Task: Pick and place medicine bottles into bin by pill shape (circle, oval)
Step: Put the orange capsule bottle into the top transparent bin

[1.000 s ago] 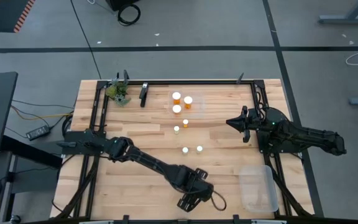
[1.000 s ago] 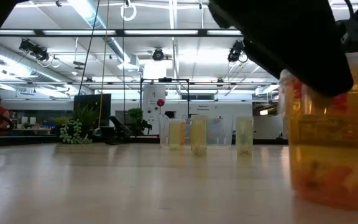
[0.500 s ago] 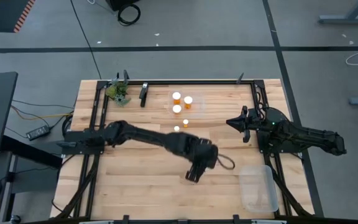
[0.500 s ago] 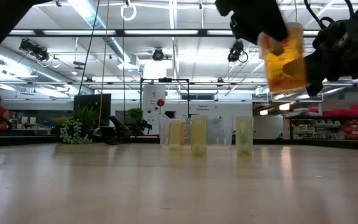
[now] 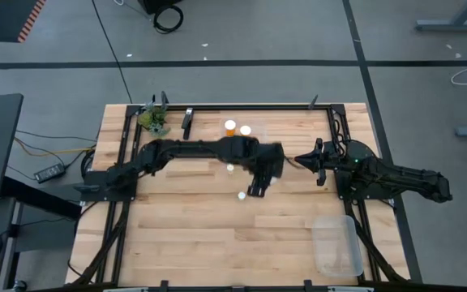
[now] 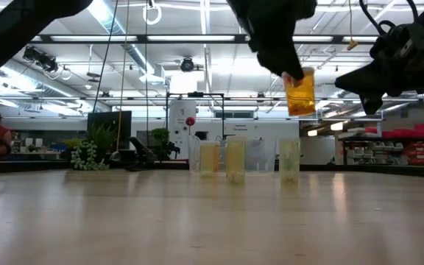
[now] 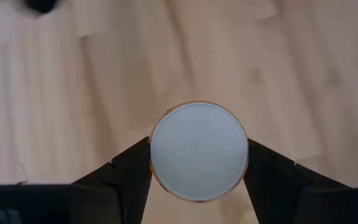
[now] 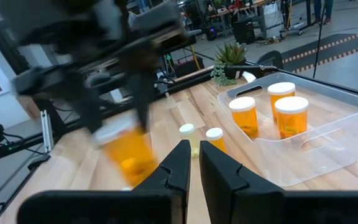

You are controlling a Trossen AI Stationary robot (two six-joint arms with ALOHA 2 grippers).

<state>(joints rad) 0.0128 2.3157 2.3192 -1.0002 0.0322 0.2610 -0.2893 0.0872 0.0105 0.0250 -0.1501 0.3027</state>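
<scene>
Left claw (image 7: pixel 197 177) grips a white-capped orange translucent pill bottle (image 7: pixel 198 151), airborne.
Transport step; next, probably lowering into the clear plastic bin (image 8: pixel 328 146) toward twelve o'clock.

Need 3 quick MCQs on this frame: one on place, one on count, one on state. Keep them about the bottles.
1. The bottle in the left gripper is:
A. standing on the table
B. up in the air over the table
C. inside the bin

2. Bottles inside the bin in the right wrist view:
A. one
B. five
C. three

3. Those bottles in the bin are:
A. upright, white caps on
B. lying on their sides
C. upright, caps off

Key:
1 B: the low view shows the held bottle well above the table, and the left gripper pinches it at the cap.
2 C: three bottles in the bin show behind the clear wall of the bin; two smaller ones stand outside it.
3 A: all three stand upright with white caps on.
</scene>
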